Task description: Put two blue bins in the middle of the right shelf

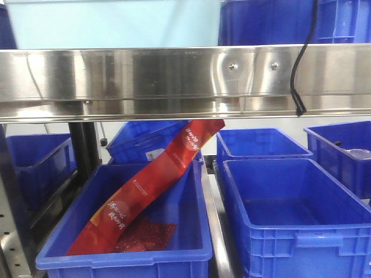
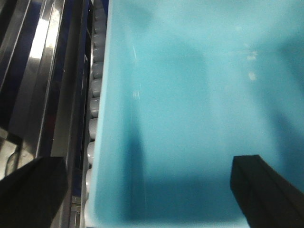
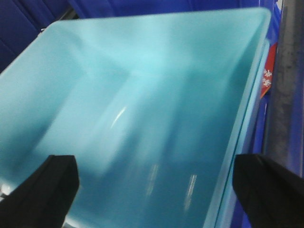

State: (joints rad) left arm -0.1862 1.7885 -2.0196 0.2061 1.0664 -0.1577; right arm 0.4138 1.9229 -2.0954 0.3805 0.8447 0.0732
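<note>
A light blue bin [image 1: 116,23] stands on the upper shelf at the top left of the front view, next to a dark blue bin [image 1: 272,20] on its right. The light blue bin's empty inside [image 2: 190,95] fills the left wrist view. My left gripper [image 2: 149,194] hangs open above it, one finger [image 2: 28,190] outside the left wall and the other [image 2: 266,194] over the inside. In the right wrist view the same pale bin [image 3: 142,95] lies under my open right gripper [image 3: 156,190], whose right finger [image 3: 270,190] sits beyond the right rim.
A steel shelf rail [image 1: 174,75] crosses the front view, with a black cable [image 1: 301,63] hanging over it. Below stand several dark blue bins [image 1: 295,214]; one [image 1: 122,258] holds a red packet [image 1: 156,179]. Grey rollers [image 2: 95,90] run beside the pale bin's left wall.
</note>
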